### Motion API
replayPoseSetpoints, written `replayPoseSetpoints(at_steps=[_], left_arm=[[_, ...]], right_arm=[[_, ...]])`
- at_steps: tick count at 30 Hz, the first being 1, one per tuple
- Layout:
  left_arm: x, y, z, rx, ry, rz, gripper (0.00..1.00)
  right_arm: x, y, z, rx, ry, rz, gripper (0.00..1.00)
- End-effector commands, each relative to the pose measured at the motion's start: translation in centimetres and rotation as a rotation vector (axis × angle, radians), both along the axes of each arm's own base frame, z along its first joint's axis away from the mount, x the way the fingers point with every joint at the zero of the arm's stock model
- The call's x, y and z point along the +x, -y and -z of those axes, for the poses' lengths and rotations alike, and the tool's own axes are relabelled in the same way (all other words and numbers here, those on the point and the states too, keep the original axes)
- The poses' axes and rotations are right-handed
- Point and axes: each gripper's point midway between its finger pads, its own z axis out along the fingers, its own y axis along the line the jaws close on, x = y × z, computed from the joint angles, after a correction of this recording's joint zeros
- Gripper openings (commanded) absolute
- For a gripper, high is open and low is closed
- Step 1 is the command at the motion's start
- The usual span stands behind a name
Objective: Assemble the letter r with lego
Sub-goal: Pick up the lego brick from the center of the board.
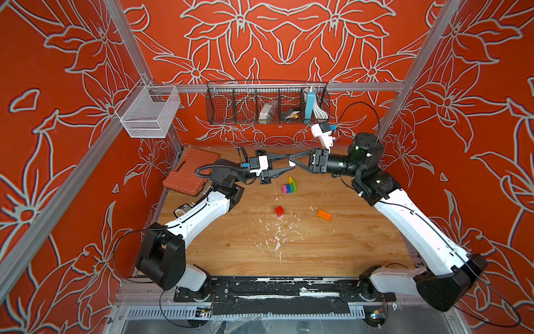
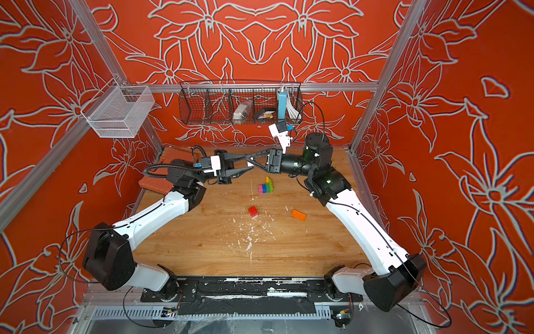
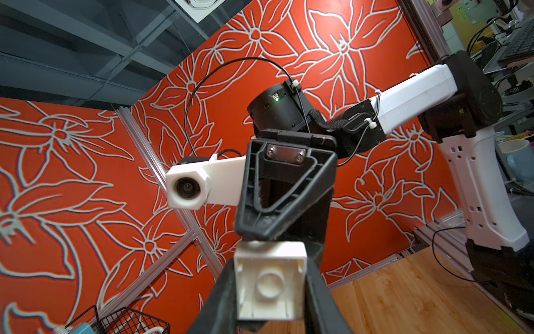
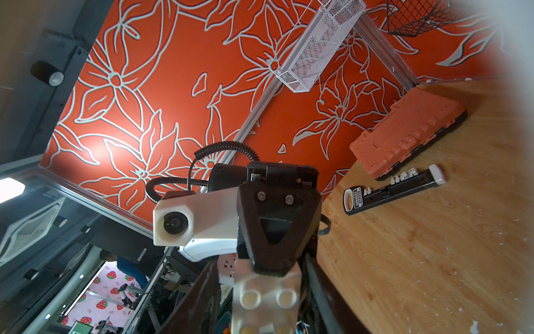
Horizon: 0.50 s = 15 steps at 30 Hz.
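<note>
The cell is lined with red floral panels and floored by a wooden tabletop [image 1: 318, 254], grain visible, littered with white flecks [image 1: 277, 240] at centre frame. In both top views the two arms meet tip to tip just above centre frame, raised off the surface. The left gripper [image 1: 290, 163] is nearly closed and clamps the white brick [image 3: 270, 284] by two opposite side walls. The left wrist view shows its hollow underside: thin rigid plastic walls, a square footprint and one central tube. The right wrist view shows the round studs, so the stud axis runs along the line between the two wrists, across the frame in a top view. With a square footprint, the brick has no marked long axis. The right gripper [image 4: 261, 277] straddles the brick crosswise to the left grip, jaws partly closed. Contact on both pads cannot be confirmed. Directly below the meeting point in a top view stands the partial assembly [image 1: 289, 186], a glossy stepped stack of pink, blue, green, lime and yellow, about equally near both arms. The red brick [image 1: 279, 211] and the orange brick [image 1: 324, 215] lie loose lower in the frame, well apart. Judged step: a handover of the white brick.
</note>
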Motion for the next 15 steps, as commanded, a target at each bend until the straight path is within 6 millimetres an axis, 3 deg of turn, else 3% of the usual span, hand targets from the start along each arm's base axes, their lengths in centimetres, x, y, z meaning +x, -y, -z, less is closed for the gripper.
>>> replayPoseSetpoints(at_steps=[1, 11, 15], left_arm=[[-0.64, 0.07, -0.94, -0.015, 0.045, 0.019, 0.0], [-0.57, 0.07, -0.95, -0.017, 0.043, 0.013, 0.0], [-0.58, 0.0, -1.03, -0.017, 0.045, 0.009, 0.0]], right_arm=[[-0.5, -0.33, -0.44, 0.01, 0.024, -0.035, 0.43], [-0.81, -0.27, -0.5, 0.01, 0.031, -0.042, 0.31], [-1.15, -0.14, -0.65, 0.01, 0.037, -0.046, 0.5]])
